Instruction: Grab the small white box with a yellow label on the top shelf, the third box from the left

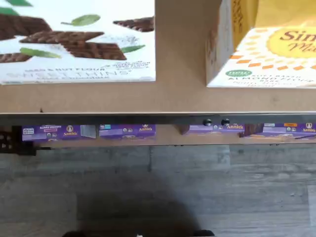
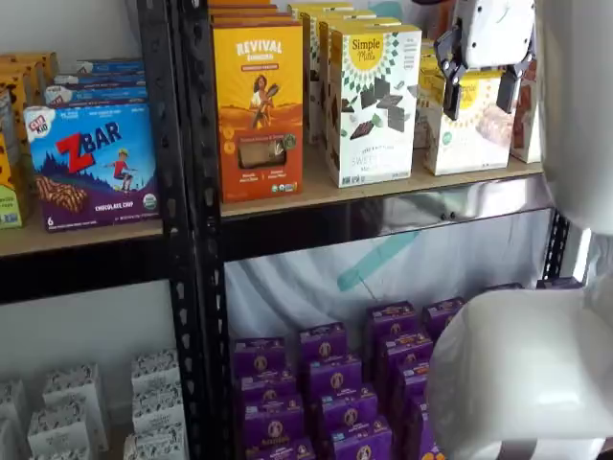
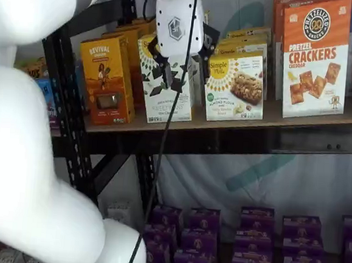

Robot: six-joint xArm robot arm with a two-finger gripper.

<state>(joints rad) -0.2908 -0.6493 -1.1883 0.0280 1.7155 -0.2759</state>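
The small white box (image 3: 235,87), with its yellow top and round Simple Mills logo, stands on the top shelf (image 3: 237,125), right of a taller white Simple Mills box (image 3: 166,103). It also shows in a shelf view (image 2: 474,134) and in the wrist view (image 1: 266,49). My gripper (image 2: 479,94) is open, with a gap between its black fingers. It hangs in front of the shelf at the height of the box's upper part. In a shelf view the gripper (image 3: 180,65) overlaps the taller box and the gap beside the small one. It holds nothing.
An orange Revival box (image 2: 257,105) stands left of the taller white box (image 2: 374,105). A Pretzel Crackers box (image 3: 313,57) stands to the right of the small box. Purple Annie's boxes (image 3: 246,240) fill the level below. A black upright (image 2: 187,240) borders the shelf at left.
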